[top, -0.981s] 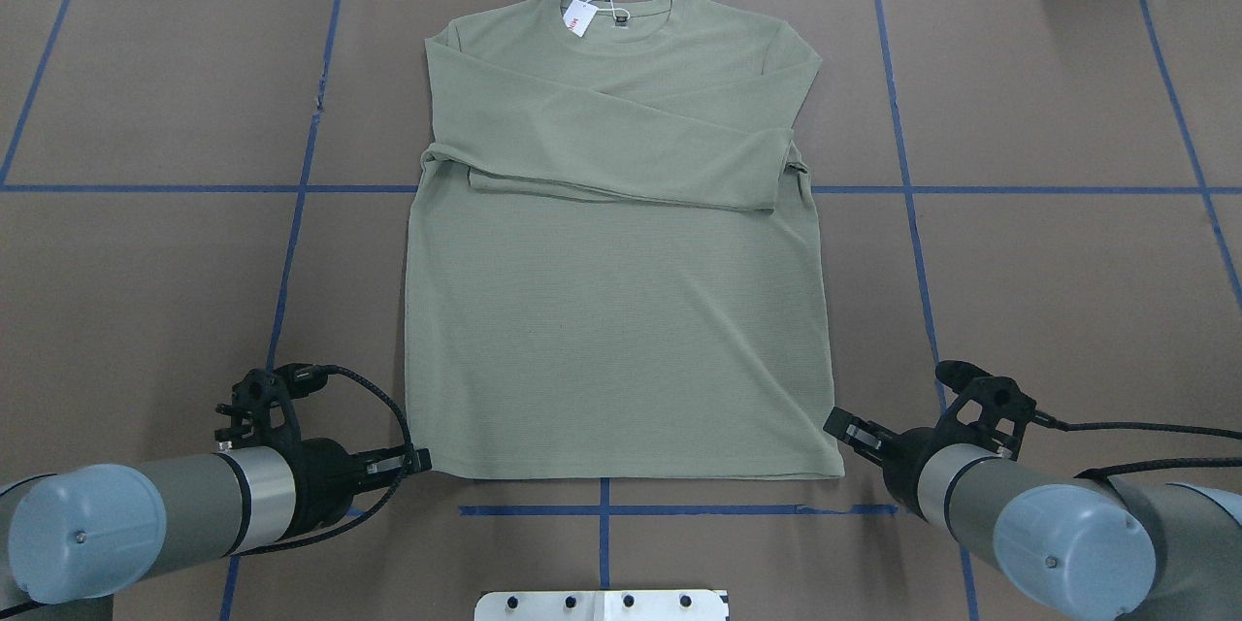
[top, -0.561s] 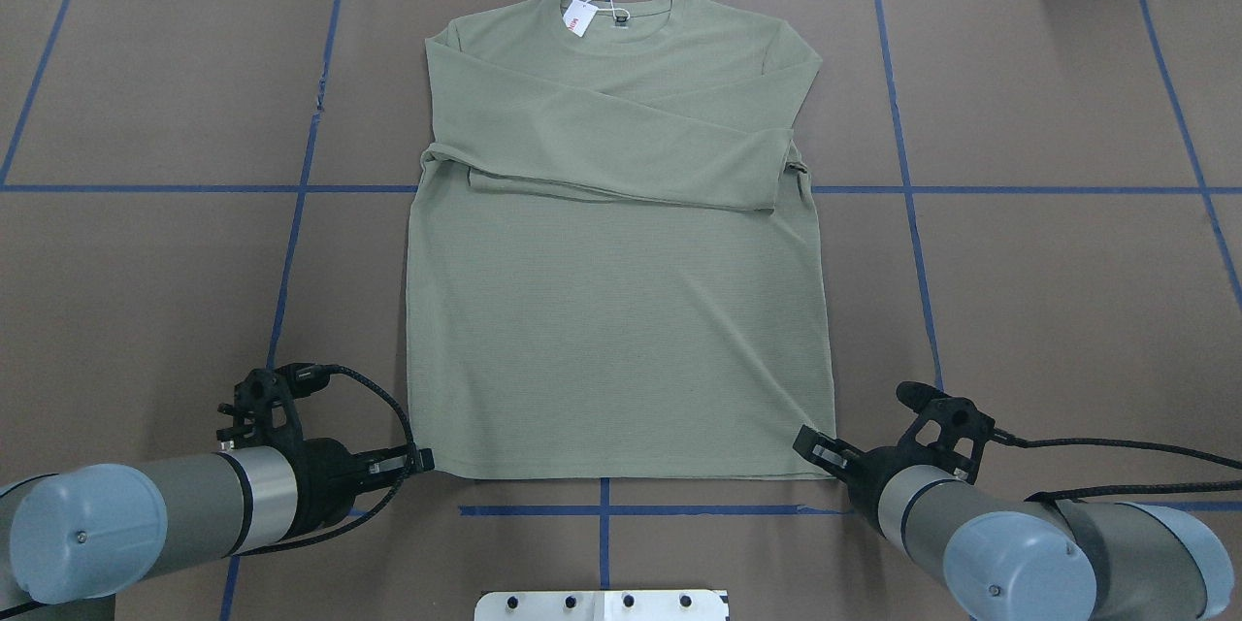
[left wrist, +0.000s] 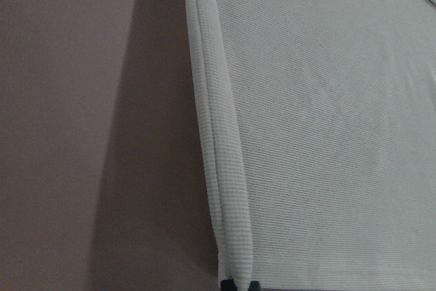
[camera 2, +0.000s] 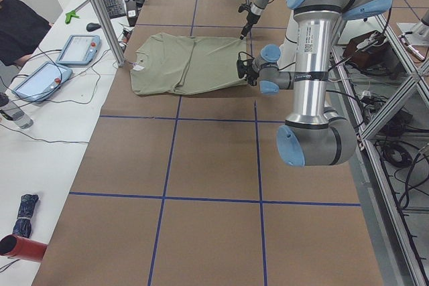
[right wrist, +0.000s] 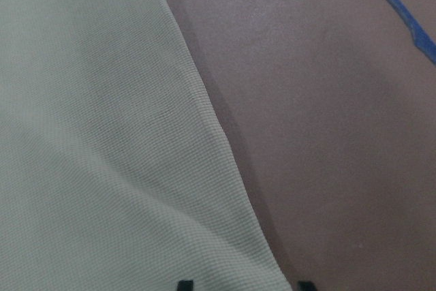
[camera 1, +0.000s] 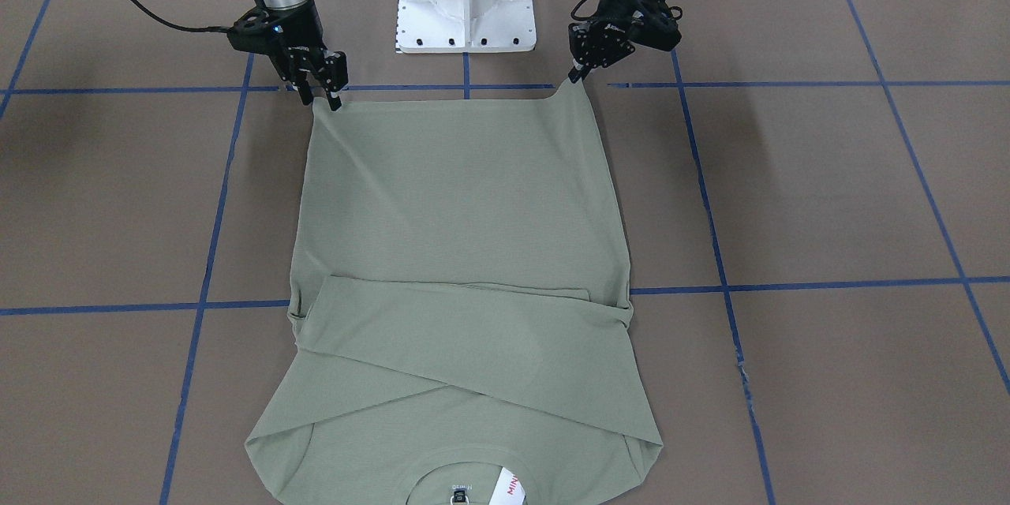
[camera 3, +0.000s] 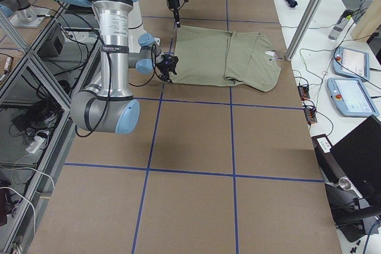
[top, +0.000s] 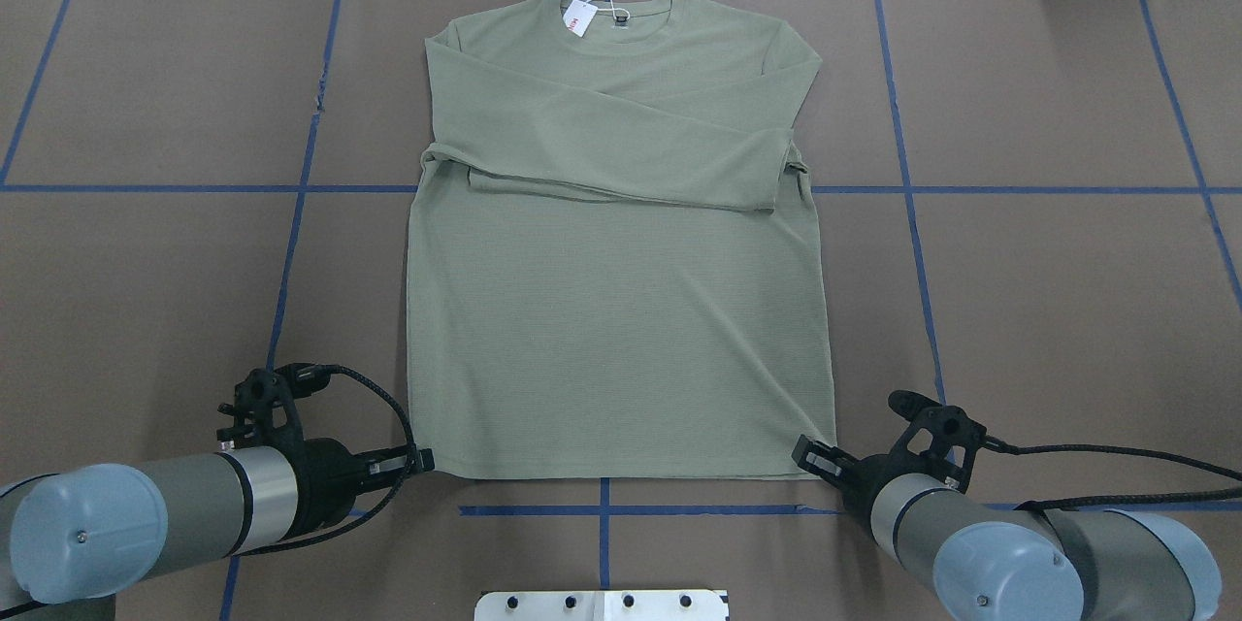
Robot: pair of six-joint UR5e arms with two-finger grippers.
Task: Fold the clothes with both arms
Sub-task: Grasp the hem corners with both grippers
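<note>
Sliding in since a moment ago, the black right gripper [top: 813, 458] now sits open around one near hem corner of the soft, floppy sage-green knit shirt [top: 621, 330], which lies flat on the brown table [top: 1067, 291], while the black left gripper [top: 421, 459] pinches the other corner.

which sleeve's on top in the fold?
The sleeve whose cuff ends on the robot's right; it overlaps the other sleeve, which only peeks out below it.

The shirt [top: 621, 310] lies on the table [top: 146, 262], collar at the far side, sleeves across its chest. The left gripper [top: 422, 459] is at its near left corner, the right gripper [top: 805, 454] at its near right.
</note>
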